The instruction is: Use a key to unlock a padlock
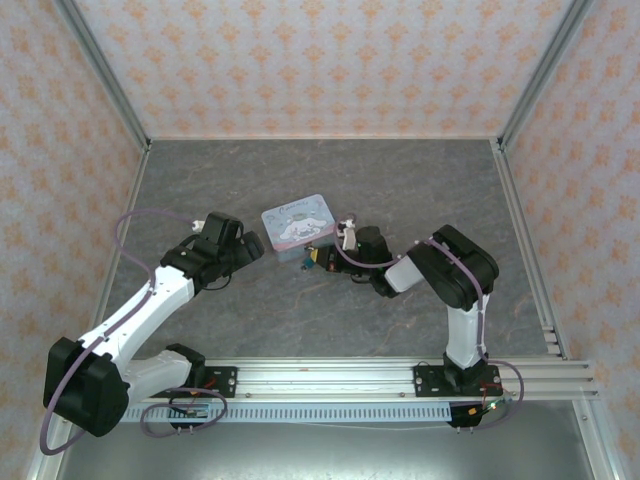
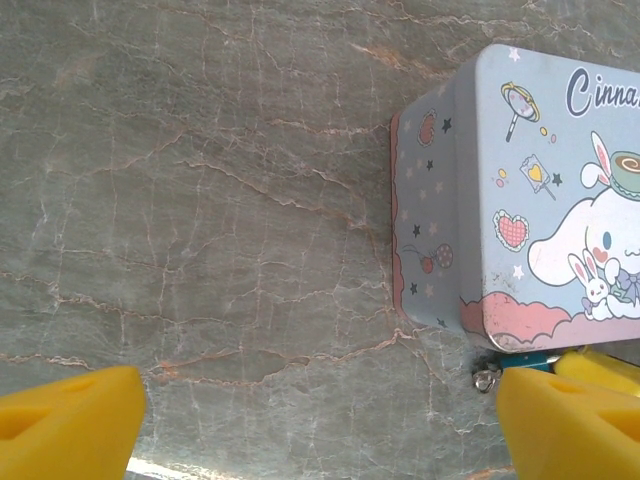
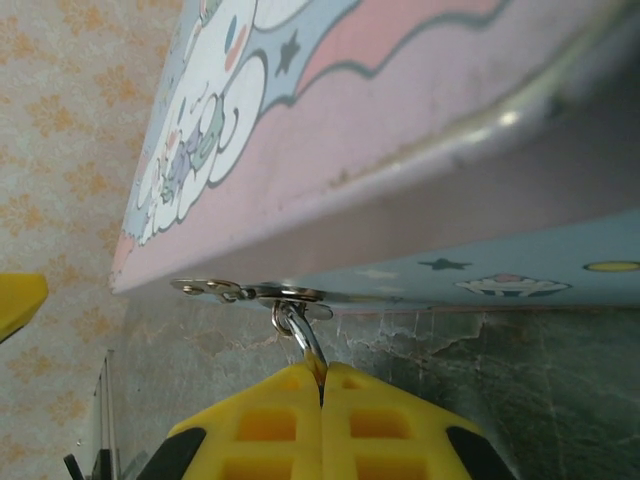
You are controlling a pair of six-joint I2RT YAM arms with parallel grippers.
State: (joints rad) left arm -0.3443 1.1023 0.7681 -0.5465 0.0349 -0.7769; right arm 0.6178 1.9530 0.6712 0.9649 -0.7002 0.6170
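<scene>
Pinching a metal loop (image 3: 298,335) at the edge of the tin (image 3: 400,120), the right gripper (image 3: 322,385) is closed — the loop stands directly above the pinch. Left gripper (image 2: 320,405) gapes empty.

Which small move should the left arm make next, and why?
Probably ease the open left gripper toward the small metal ring at the corner of the tin, because the right gripper is shut on the padlock by its shackle there.

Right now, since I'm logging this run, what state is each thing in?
Left gripper: open, holding nothing.
Right gripper: shut on metal loop.
Tin: lid closed, loop hooked at its clasp.
Padlock: teal sliver by tin's edge; locked or not, cannot tell.
</scene>
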